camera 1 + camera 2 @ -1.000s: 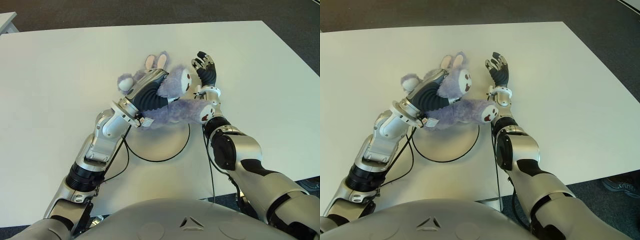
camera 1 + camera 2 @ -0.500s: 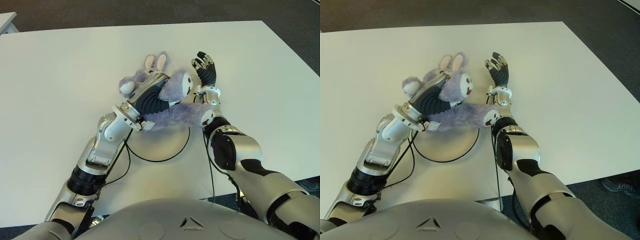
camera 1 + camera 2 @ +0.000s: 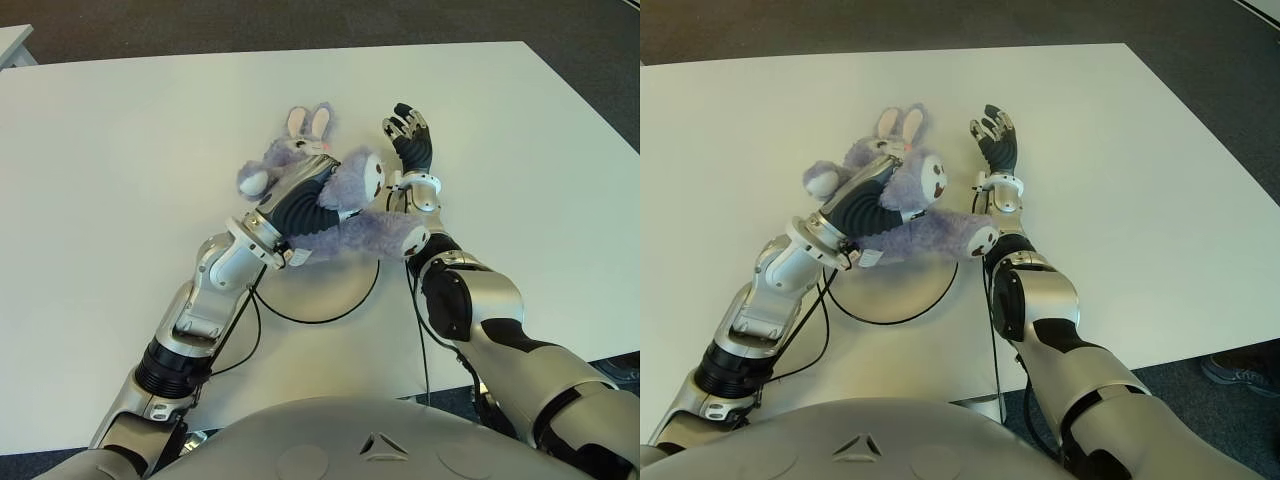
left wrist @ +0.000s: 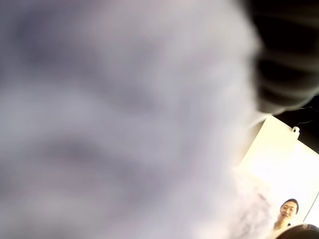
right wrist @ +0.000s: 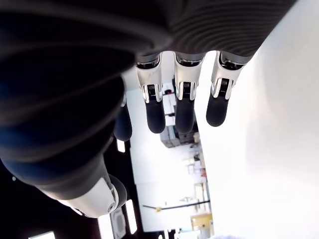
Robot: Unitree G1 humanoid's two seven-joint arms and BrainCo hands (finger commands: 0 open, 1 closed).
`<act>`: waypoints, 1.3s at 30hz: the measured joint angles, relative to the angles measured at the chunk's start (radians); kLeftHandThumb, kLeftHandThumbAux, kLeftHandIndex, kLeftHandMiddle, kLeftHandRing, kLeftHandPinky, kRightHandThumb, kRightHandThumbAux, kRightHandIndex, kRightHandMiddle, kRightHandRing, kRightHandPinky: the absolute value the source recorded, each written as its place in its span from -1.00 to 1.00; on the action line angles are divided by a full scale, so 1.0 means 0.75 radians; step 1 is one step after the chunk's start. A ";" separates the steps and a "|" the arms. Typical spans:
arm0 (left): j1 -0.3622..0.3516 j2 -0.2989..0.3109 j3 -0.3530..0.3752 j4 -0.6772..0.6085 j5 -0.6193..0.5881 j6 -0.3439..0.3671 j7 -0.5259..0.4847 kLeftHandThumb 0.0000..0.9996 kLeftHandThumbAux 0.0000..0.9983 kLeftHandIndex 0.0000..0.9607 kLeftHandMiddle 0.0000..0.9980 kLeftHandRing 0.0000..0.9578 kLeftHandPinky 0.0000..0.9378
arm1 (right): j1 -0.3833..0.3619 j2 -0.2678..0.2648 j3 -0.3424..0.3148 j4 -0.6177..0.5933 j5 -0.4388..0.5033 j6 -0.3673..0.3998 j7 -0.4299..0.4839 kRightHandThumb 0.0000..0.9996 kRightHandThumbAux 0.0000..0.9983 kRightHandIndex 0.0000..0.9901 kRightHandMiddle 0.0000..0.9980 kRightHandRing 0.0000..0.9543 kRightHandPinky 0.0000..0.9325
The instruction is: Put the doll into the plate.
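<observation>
You have the doll (image 3: 345,205), a lilac plush rabbit, wrapped in the left hand (image 3: 300,195), whose fingers curl round its body and grip it. Its pink-lined ears stick up past the fingertips on the far side, one rounded paw pokes out on the hand's left, and its pale face looks toward your right hand. A long leg with a dark-marked sole trails out from under the palm to the right. In the left wrist view you see almost nothing but soft purple fur pressed against the lens, with a person (image 4: 286,211) small in the far background.

The plate (image 3: 330,290), a flat white disc with a dark rim, lies just on the near side of the doll; the doll's lower body and leg overlap its far edge, but you cannot tell whether they touch it.

Your right hand (image 3: 410,140) shows just right of the doll's face, close to it. Its fingers (image 5: 184,107) are stretched out straight and loosely spread, holding nothing, pointing away across the table (image 3: 120,150). Black cables (image 3: 250,320) loop along the left forearm beside the plate
</observation>
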 measured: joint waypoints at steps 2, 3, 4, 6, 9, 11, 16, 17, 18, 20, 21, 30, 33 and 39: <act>0.005 0.000 -0.001 0.000 0.000 -0.009 0.000 0.68 0.33 0.54 0.68 0.77 0.82 | 0.000 0.000 0.000 0.000 0.000 0.000 0.000 -0.04 0.56 -0.60 -0.67 -0.71 -0.66; 0.006 0.000 -0.001 0.000 0.000 -0.012 0.000 0.68 0.33 0.54 0.68 0.77 0.82 | 0.000 0.000 0.000 0.000 0.000 0.000 0.000 -0.05 0.56 -0.60 -0.67 -0.71 -0.66; 0.007 0.000 -0.001 0.000 0.001 -0.015 0.000 0.67 0.33 0.55 0.69 0.77 0.82 | 0.000 0.000 0.000 0.000 0.000 0.000 0.000 -0.05 0.56 -0.60 -0.67 -0.71 -0.66; 0.010 0.000 -0.001 0.000 0.002 -0.021 0.000 0.66 0.33 0.55 0.69 0.77 0.82 | 0.000 0.000 0.000 0.000 0.000 0.000 0.000 -0.05 0.56 -0.60 -0.67 -0.71 -0.66; 0.016 0.000 -0.002 0.000 0.007 -0.031 0.000 0.64 0.33 0.55 0.69 0.77 0.82 | 0.000 0.000 0.000 0.000 0.000 0.000 0.001 -0.05 0.55 -0.60 -0.67 -0.71 -0.65; 0.024 0.000 -0.002 0.000 0.010 -0.039 0.000 0.62 0.33 0.55 0.69 0.77 0.82 | 0.000 0.001 0.000 0.000 0.001 0.000 0.001 -0.05 0.55 -0.60 -0.67 -0.71 -0.64; 0.049 -0.001 -0.005 0.000 0.021 -0.061 0.001 0.60 0.33 0.55 0.69 0.78 0.82 | 0.000 0.000 -0.001 -0.001 0.001 0.000 0.001 -0.07 0.55 -0.60 -0.68 -0.71 -0.64; 0.052 -0.001 -0.005 0.000 0.022 -0.065 0.002 0.60 0.33 0.55 0.69 0.78 0.82 | 0.000 0.000 -0.001 -0.001 0.001 0.000 0.001 -0.07 0.55 -0.60 -0.68 -0.71 -0.64; 0.057 -0.001 -0.006 -0.001 0.024 -0.072 0.003 0.62 0.33 0.56 0.69 0.78 0.83 | 0.000 0.000 -0.001 -0.001 0.001 0.000 0.001 -0.09 0.56 -0.60 -0.68 -0.71 -0.64; 0.067 -0.003 -0.006 -0.002 0.023 -0.085 0.011 0.64 0.33 0.56 0.69 0.78 0.83 | 0.000 0.000 0.000 -0.001 0.001 0.000 0.001 -0.10 0.57 -0.60 -0.68 -0.71 -0.64; 0.073 -0.005 -0.006 -0.002 0.022 -0.091 0.014 0.64 0.33 0.56 0.69 0.78 0.83 | 0.000 0.000 0.000 -0.001 0.001 0.000 0.001 -0.10 0.57 -0.60 -0.68 -0.71 -0.64; 0.149 -0.032 -0.016 0.007 -0.060 -0.176 0.030 0.71 0.31 0.55 0.69 0.79 0.82 | 0.000 0.000 0.001 -0.001 0.000 0.000 0.001 -0.14 0.58 -0.61 -0.67 -0.70 -0.63; 0.159 -0.036 -0.026 0.013 -0.076 -0.194 0.030 0.73 0.31 0.55 0.70 0.80 0.83 | 0.001 -0.001 0.001 -0.001 -0.001 0.000 0.001 -0.10 0.58 -0.61 -0.66 -0.69 -0.63; 0.182 -0.041 -0.039 0.015 -0.077 -0.213 0.038 0.72 0.31 0.55 0.70 0.80 0.83 | 0.001 0.000 0.001 -0.001 -0.001 0.000 0.001 -0.07 0.58 -0.60 -0.65 -0.69 -0.63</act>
